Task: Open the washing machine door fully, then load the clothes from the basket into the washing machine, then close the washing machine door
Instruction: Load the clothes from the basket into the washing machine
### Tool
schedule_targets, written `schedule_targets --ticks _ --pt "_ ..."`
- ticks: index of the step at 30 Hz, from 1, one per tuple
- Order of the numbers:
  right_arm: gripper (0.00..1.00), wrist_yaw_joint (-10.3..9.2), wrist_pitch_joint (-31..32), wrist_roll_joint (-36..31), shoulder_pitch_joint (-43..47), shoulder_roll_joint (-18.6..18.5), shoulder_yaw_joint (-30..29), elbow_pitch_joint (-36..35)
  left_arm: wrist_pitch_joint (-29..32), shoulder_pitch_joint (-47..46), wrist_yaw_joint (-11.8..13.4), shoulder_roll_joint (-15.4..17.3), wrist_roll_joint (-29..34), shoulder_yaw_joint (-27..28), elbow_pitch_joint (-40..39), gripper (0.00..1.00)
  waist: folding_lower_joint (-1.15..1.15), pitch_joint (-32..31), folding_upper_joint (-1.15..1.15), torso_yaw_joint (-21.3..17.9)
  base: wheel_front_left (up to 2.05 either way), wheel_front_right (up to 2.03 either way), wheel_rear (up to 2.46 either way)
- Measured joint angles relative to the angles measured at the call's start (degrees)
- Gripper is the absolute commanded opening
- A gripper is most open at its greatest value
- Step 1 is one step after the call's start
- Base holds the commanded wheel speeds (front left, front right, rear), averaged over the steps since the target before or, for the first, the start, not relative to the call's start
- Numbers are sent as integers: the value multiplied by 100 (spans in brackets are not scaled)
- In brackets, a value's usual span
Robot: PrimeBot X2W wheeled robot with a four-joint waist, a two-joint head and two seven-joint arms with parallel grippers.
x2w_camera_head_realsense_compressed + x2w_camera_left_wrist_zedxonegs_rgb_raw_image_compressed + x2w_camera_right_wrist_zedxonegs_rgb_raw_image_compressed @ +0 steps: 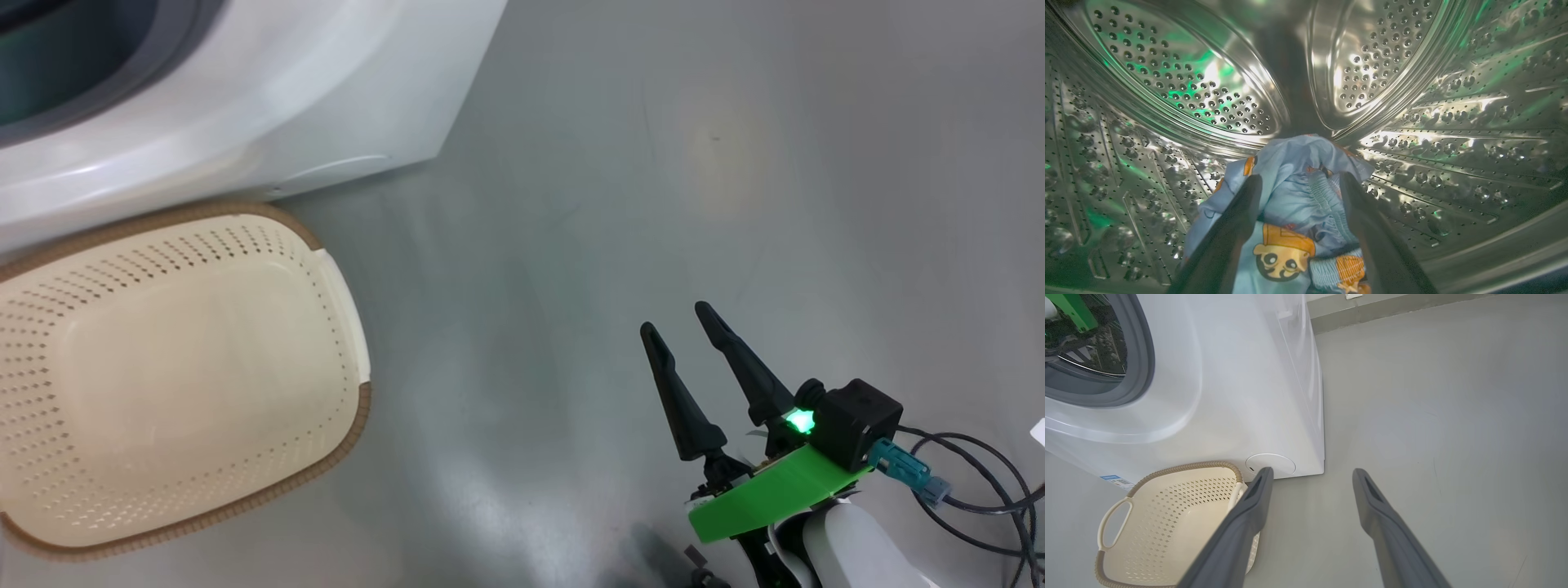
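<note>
Head view: the basket [359,425] sits bare at left, beside the washing machine [326,106]; my right gripper [676,318] hangs spread, holding nothing. Left wrist view: my left gripper [1301,178], jaws released, straddles the clothes [1290,212] inside the drum [1188,90]. Right wrist view: basket bare too. Loading looks done; next I'd withdraw and close the door.

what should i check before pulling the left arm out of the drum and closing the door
1. basket empty: ok.
2. clothes in the drum: ok, blue printed cloth lies on the steel.
3. left gripper open: ok, fingers spread.
4. cloth clear of those fingers: cannot tell, it lies between them.
5. right gripper free: ok, open over the floor.
6. washing machine door position: cannot tell.
</note>
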Motion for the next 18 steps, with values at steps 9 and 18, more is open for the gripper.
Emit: schedule_targets --ticks 9,18 --pt "100 0 0 0 6 -118 -35 59 -43 482 1 -263 -267 60 64 100 0 -371 0 188 0 0 0" --pt "100 0 0 0 185 -187 -121 107 -43 1233 -57 -511 -486 169 -341 100 0 -815 0 391 0 0 0"
